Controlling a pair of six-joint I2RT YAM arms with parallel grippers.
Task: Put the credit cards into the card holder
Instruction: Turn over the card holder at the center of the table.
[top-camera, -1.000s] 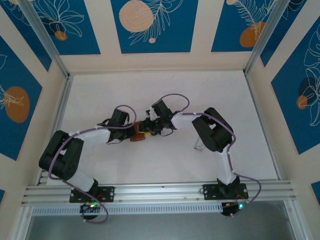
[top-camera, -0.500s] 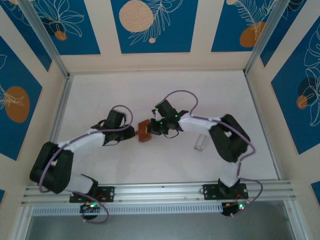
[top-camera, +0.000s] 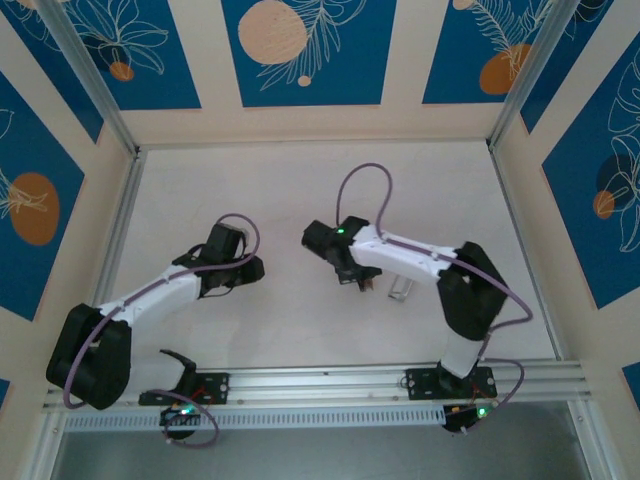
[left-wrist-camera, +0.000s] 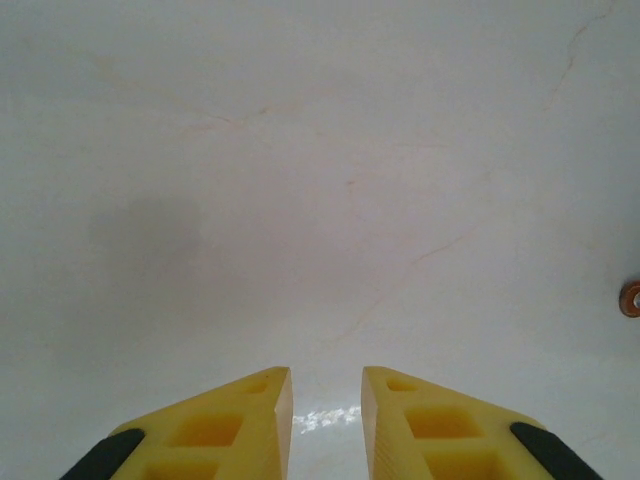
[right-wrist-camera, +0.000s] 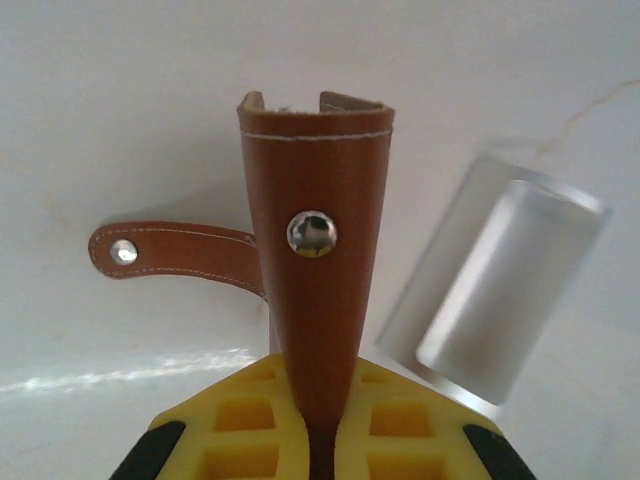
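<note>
1. Card holder (right-wrist-camera: 318, 200): the brown leather wallet is being clamped by the right jaws, which are pressing shut on its lower part. It is projecting beyond the right fingers (right-wrist-camera: 245, 420), with its snap stud (right-wrist-camera: 311, 233) facing the wrist camera.
2. Snap tab (right-wrist-camera: 170, 250): the strap is curving out sideways from the card holder over the pale worktop (right-wrist-camera: 120, 100).
3. Placement: seen from above, the card holder is sitting a little toward the right edge from the worktop's middle, nearer the near edge than the far edge. Whether it is touching the surface cannot be told.
4. Credit cards (right-wrist-camera: 500, 290): the pale grey-silver pieces are lying flat on the worktop just beside the card holder, on the side toward the right edge. A strip of worktop is showing between the two.
5. Right arm (top-camera: 420, 262): it is reaching in from the near-right corner toward the middle.
6. Left jaws: they are standing a narrow gap apart and holding nothing, and the left fingers (left-wrist-camera: 235, 425) are pointing at plain worktop.
7. Left arm (top-camera: 160, 290): it is stretching in from the near-left corner. Its tip is lying well apart from the card holder, on the left-edge side.
</note>
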